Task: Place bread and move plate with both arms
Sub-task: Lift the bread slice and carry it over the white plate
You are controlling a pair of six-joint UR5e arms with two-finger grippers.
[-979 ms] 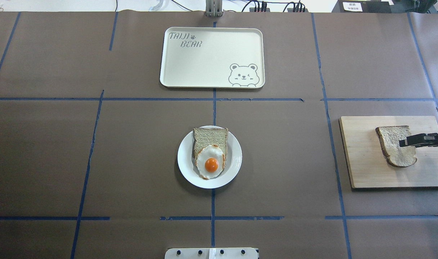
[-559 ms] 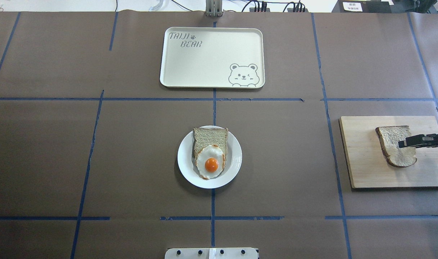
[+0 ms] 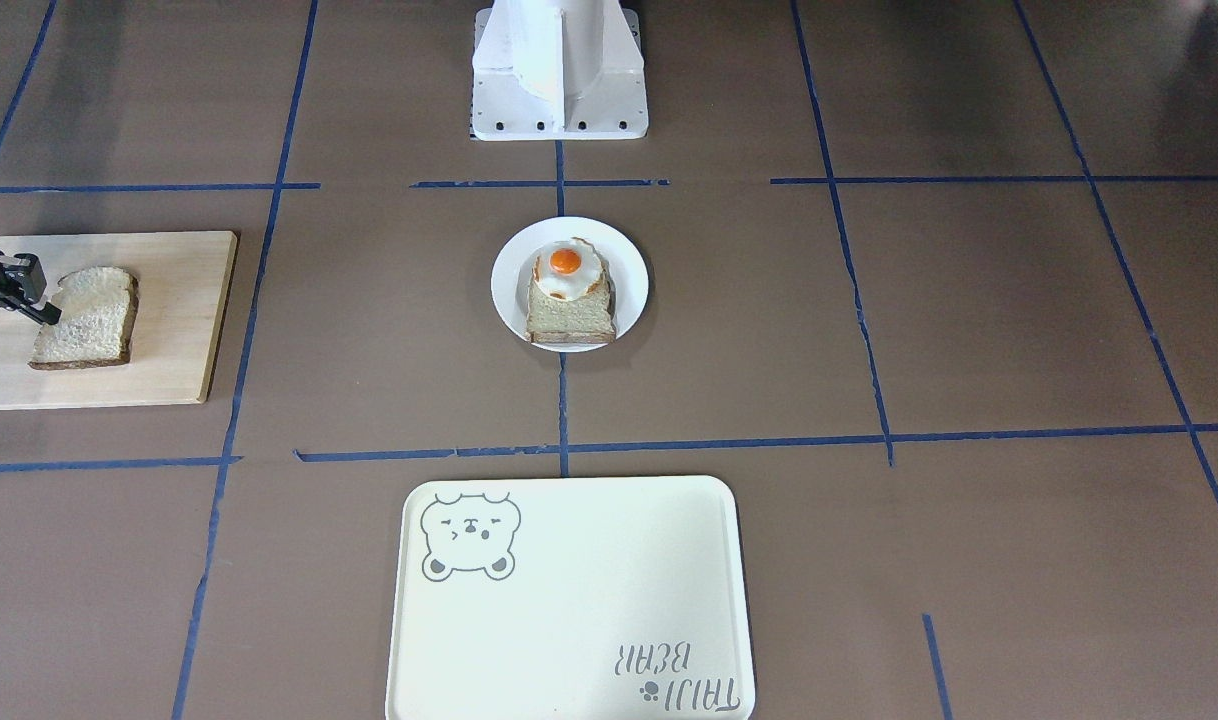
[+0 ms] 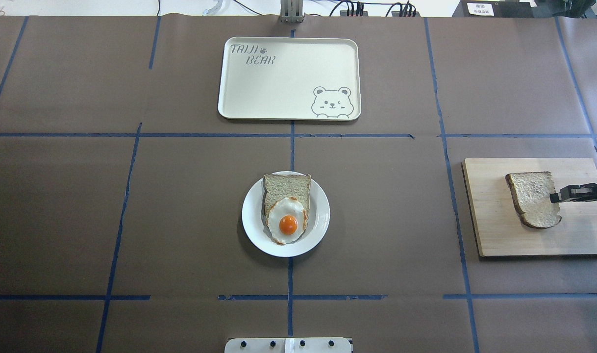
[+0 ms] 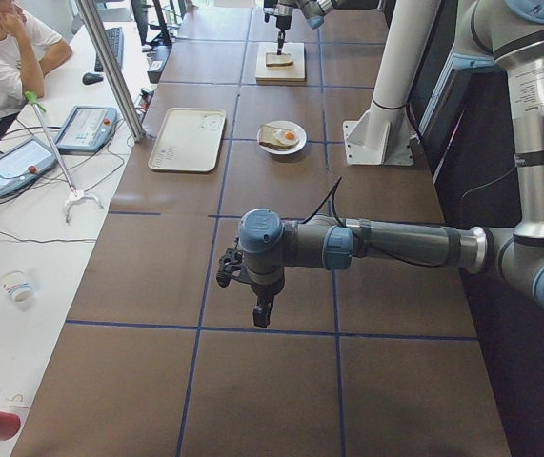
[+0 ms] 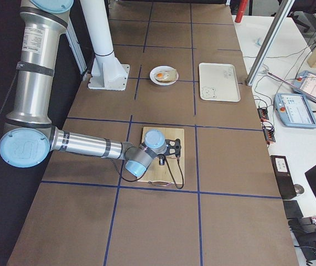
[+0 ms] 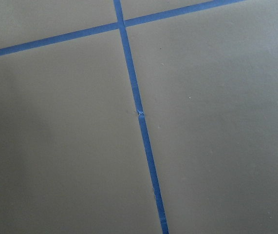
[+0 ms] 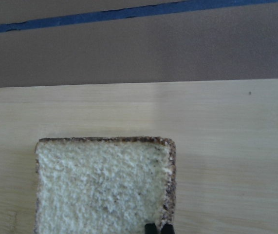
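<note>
Brown paper table (image 4: 377,206), blue tape grid (image 4: 292,147); one cream rectangular tray (image 4: 279,88) marked "TAIJI BEAR". Two slices: tan brown-crusted bread slice (image 4: 531,196) on the pale wooden board (image 4: 489,220), crust pinched in the narrowed right gripper (image 4: 553,197); another slice (image 4: 286,185) under a fried egg (image 4: 287,220) on the round white plate (image 4: 249,215). Left gripper (image 5: 262,314): opening cannot be told.
</note>
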